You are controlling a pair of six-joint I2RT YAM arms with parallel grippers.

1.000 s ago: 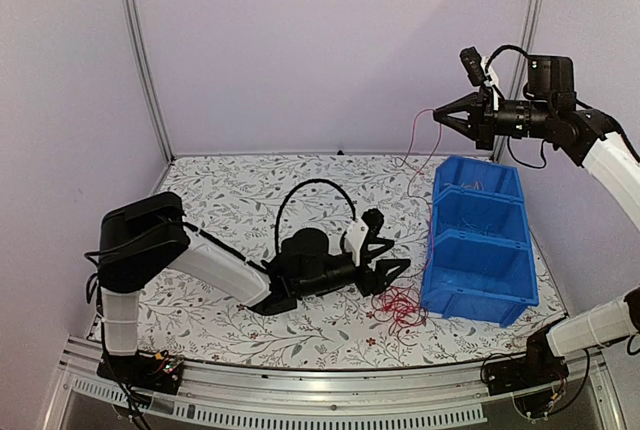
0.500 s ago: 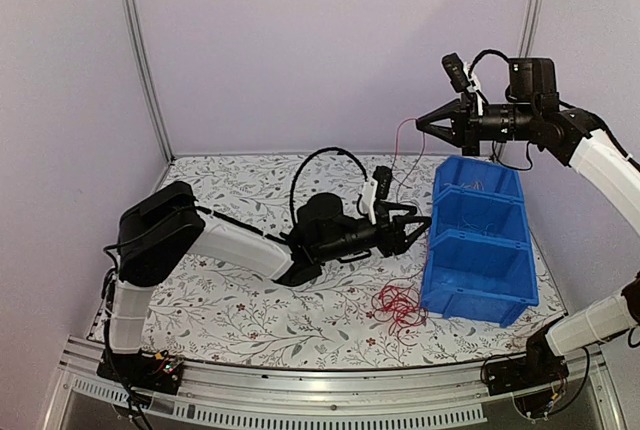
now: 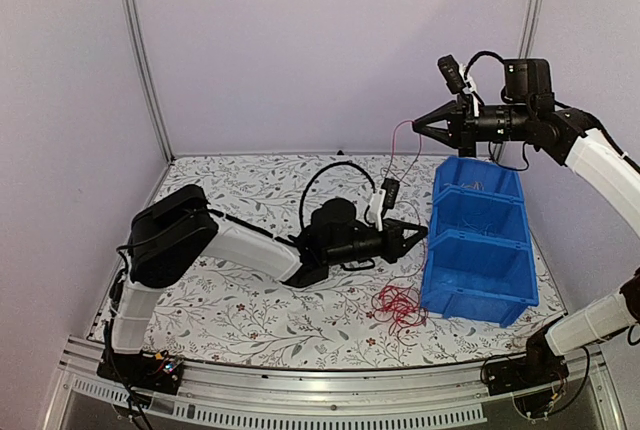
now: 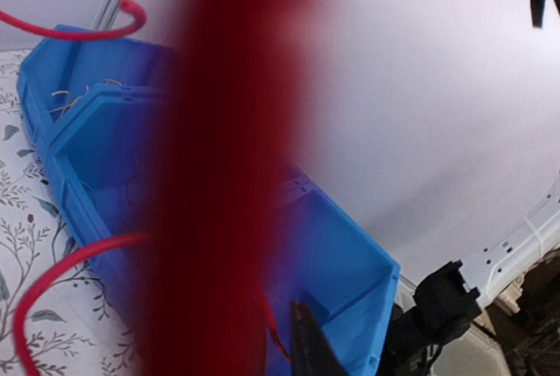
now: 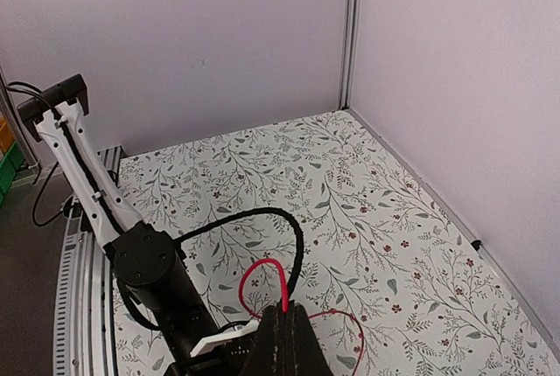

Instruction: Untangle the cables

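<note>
Forward go my left jaws, nearly shut near the blue bin [image 3: 470,302]; right jaws pinch a red cable [image 5: 282,287].

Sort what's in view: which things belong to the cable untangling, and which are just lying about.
Job:
- cable clump
- red strand, pinched in the right pincer
- left pincer, near that strand

Lying about:
- blue bins
- floral table cover
</note>
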